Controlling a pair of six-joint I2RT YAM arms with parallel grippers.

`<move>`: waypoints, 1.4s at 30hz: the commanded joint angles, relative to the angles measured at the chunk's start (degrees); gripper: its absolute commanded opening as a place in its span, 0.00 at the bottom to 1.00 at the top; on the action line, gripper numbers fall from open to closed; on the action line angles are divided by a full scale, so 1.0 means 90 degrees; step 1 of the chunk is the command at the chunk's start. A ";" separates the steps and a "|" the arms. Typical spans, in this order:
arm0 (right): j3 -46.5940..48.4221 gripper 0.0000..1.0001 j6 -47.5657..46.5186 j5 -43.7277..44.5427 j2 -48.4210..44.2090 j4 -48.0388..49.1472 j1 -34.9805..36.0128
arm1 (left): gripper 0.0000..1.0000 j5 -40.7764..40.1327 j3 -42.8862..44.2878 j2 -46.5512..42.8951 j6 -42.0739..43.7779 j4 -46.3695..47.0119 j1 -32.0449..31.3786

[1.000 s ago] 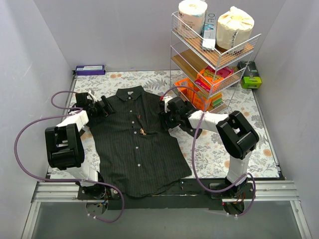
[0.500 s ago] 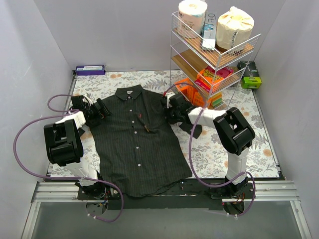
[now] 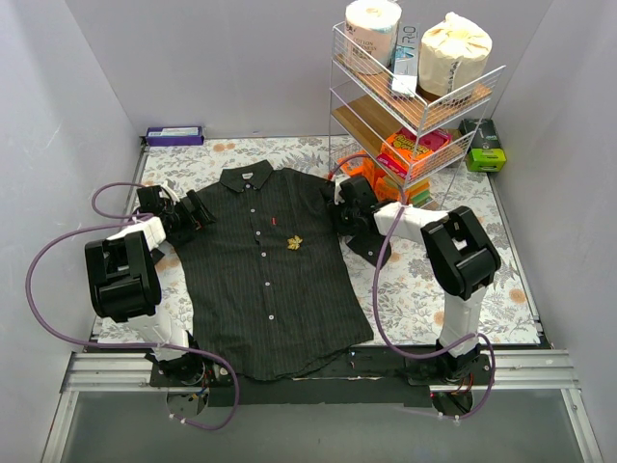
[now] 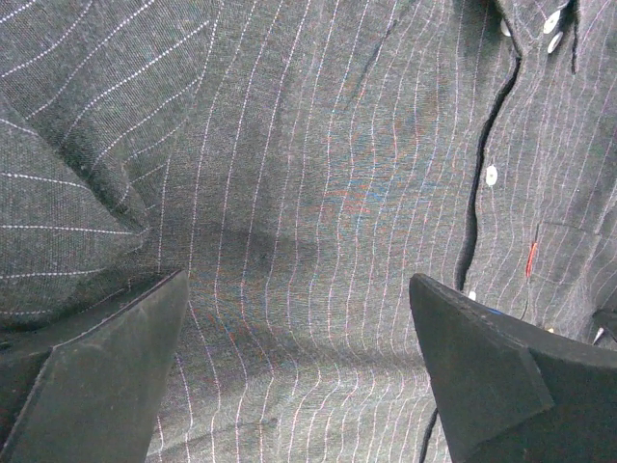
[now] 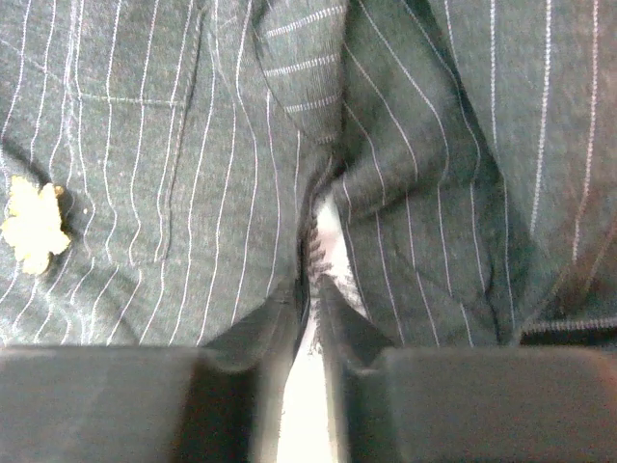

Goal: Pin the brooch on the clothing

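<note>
Shirt (image 3: 253, 289) lay flat on the worktop (image 3: 424, 280), brooch (image 3: 295, 243) on its right chest. Left gripper (image 4: 299, 280) was released over the left shoulder. Right gripper (image 5: 308, 338) was at the right sleeve; its grasp could not be determined.

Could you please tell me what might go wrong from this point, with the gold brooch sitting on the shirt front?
1. The golden leaf-shaped brooch sits on the black pinstriped shirt, but no view shows its pin fastened. It may slide off if the cloth moves.
2. Fabric bunches at the right fingers near the sleeve, so pulling away could drag the shirt.
3. The left fingers are spread close over the cloth and might snag it.
</note>
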 commanded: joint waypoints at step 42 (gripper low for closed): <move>0.2521 0.56 -0.0132 0.0491 0.1753 -0.0515 -0.0451 | 0.98 0.0216 0.1009 0.1687 -0.0262 0.0897 -0.0359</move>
